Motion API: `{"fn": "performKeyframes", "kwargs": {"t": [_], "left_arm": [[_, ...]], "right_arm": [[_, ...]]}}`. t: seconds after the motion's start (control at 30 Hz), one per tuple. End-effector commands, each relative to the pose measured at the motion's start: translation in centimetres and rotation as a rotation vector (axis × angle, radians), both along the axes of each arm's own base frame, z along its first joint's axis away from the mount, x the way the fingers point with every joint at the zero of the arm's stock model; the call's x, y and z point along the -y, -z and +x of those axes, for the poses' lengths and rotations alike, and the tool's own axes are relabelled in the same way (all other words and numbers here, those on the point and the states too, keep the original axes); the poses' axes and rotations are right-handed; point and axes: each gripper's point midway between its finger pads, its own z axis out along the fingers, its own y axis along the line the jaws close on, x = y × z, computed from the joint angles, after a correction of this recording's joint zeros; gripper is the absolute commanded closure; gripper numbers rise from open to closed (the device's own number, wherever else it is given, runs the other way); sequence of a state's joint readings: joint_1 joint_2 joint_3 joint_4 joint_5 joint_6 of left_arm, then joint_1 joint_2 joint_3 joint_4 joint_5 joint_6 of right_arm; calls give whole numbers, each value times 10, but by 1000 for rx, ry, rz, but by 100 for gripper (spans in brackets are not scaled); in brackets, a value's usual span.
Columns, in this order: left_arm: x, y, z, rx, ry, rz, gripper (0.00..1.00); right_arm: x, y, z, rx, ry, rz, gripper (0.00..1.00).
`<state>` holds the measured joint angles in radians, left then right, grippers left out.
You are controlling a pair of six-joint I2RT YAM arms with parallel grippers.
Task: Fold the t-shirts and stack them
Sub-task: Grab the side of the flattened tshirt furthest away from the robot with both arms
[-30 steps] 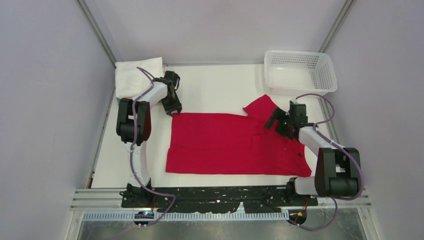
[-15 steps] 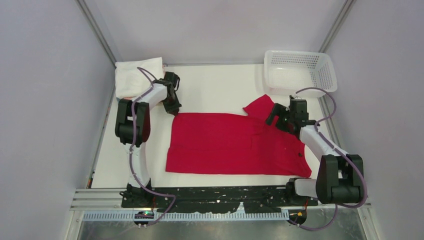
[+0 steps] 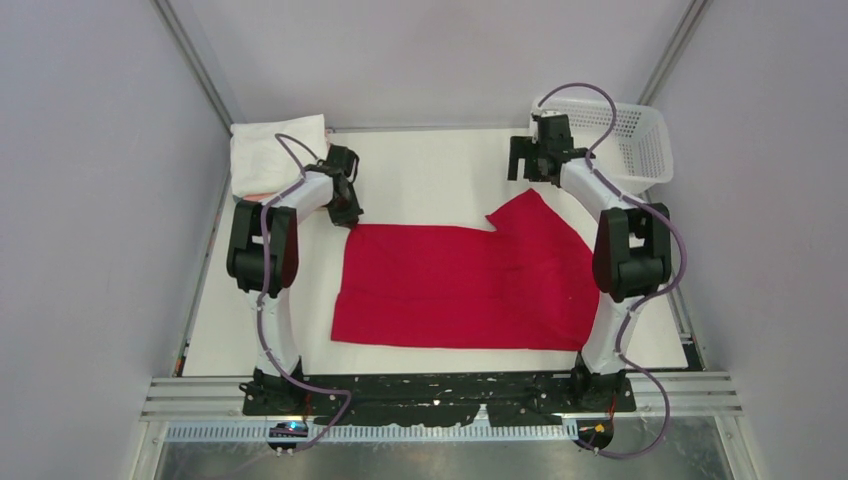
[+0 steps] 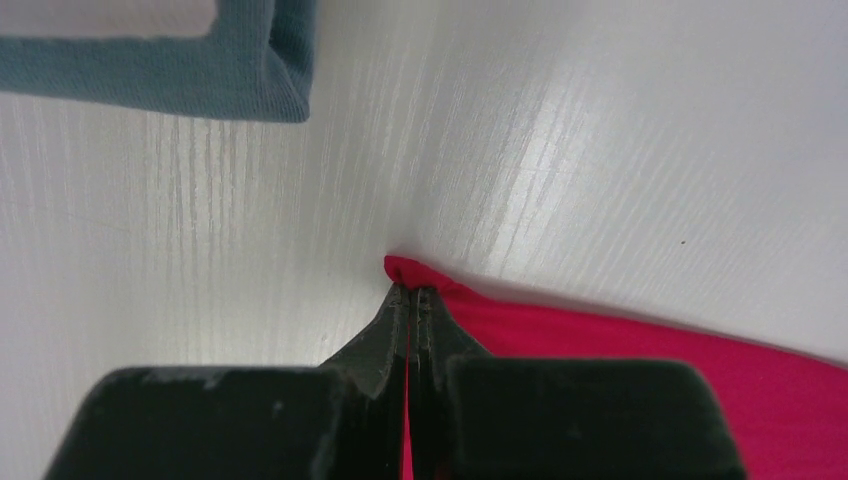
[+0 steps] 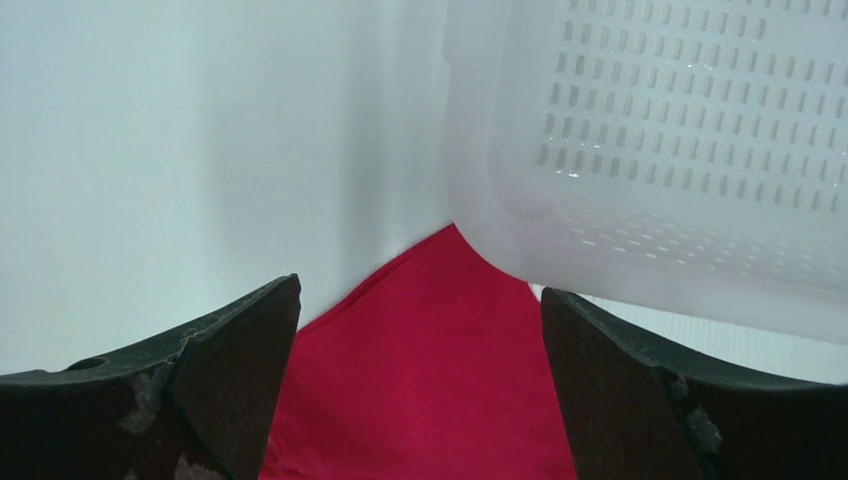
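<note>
red t-shirt [image 3: 460,285] flat on table [image 3: 430,180], sleeve tip near basket [image 3: 640,130] | left gripper [image 4: 412,290] jaws clamped on its far-left corner; right gripper [image 5: 420,300] jaws apart near sleeve | I'd judge it soft, limp; pinch edges

Bright, even, diffuse light with soft shadows; glare streaks the table [image 4: 560,140] (close wrist-view foregrounds blurred).

Top camera looks down; close wrist cameras share the red t-shirt [image 3: 460,285].
</note>
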<state>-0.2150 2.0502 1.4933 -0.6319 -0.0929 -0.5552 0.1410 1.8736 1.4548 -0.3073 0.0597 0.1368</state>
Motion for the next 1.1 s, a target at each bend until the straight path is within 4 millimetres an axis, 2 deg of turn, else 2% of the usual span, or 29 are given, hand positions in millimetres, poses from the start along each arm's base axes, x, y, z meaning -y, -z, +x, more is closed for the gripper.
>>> {"fn": "performKeyframes", "kwargs": {"t": [0.0, 0.17, 0.37, 0.47, 0.6, 0.7, 0.77, 0.97, 1.03, 1.07], "left_arm": [[2, -10, 10, 60, 23, -3, 100], [2, -10, 11, 60, 22, -3, 100], [2, -11, 11, 60, 24, -4, 100], [2, -10, 11, 60, 22, -3, 100], [1, -11, 11, 63, -4, -5, 100], [1, -10, 11, 57, 0, -4, 100], [1, -11, 10, 58, 1, -4, 100], [2, -10, 10, 59, -1, -6, 100], [2, -10, 9, 56, 0, -9, 100], [3, -10, 9, 56, 1, -13, 100]], "right_arm": [[12, 10, 9, -89, -68, -166, 5], [12, 29, 17, -149, -146, -230, 4], [32, 40, 26, -182, -100, -337, 4], [30, 51, 33, -198, -90, -323, 1], [19, 71, 26, -253, -39, -229, 0], [22, 67, 26, -260, 54, -204, 0], [17, 57, 33, -244, 89, -149, 0], [21, 75, 26, -297, 197, -128, 0], [18, 78, 24, -304, 211, -134, 7], [17, 78, 24, -303, 215, -142, 8]]}}
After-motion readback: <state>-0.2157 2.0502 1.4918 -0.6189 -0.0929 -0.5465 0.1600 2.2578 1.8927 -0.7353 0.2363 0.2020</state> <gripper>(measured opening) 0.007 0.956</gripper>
